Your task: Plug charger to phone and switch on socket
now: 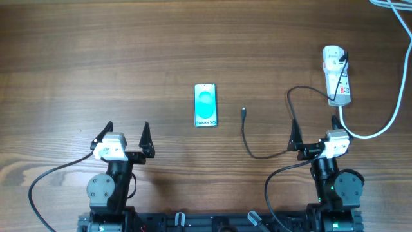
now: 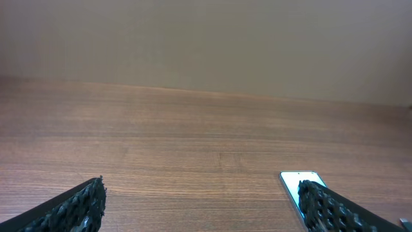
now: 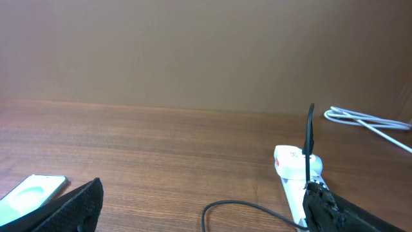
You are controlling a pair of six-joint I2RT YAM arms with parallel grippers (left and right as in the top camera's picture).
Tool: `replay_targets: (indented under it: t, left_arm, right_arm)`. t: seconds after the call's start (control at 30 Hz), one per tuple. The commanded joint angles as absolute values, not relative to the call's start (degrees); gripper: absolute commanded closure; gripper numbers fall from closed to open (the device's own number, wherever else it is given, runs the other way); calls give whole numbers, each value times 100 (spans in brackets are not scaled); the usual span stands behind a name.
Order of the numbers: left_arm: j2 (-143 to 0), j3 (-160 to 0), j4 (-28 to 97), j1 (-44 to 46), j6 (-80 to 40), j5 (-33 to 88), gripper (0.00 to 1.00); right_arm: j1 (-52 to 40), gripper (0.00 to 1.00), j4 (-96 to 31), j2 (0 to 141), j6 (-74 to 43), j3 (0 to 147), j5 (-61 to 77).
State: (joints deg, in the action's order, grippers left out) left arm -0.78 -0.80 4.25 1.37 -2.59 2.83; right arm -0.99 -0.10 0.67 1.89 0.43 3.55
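Observation:
The phone lies flat mid-table, its cyan screen up and white text at the near end; it also shows in the left wrist view and the right wrist view. The charger's thin black cable loops from the socket to its plug tip, right of the phone; it shows in the right wrist view beside the socket. My left gripper is open and empty, near and left of the phone. My right gripper is open and empty, near the socket's close end.
The socket's thick white lead curves along the right edge of the wooden table and runs off at the top right. It also shows in the right wrist view.

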Motion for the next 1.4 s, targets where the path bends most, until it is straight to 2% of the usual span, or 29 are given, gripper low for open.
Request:
replay_targets:
  t: [0.0,1.37]
  left_arm:
    - [-16,-34,432,84,-172,207,0]
    - [-16,-34,432,84,-172,204,0]
  right_arm:
    - [-128,0,10,27,290,30,285]
    - [-128,0,8,27,290,30,285]
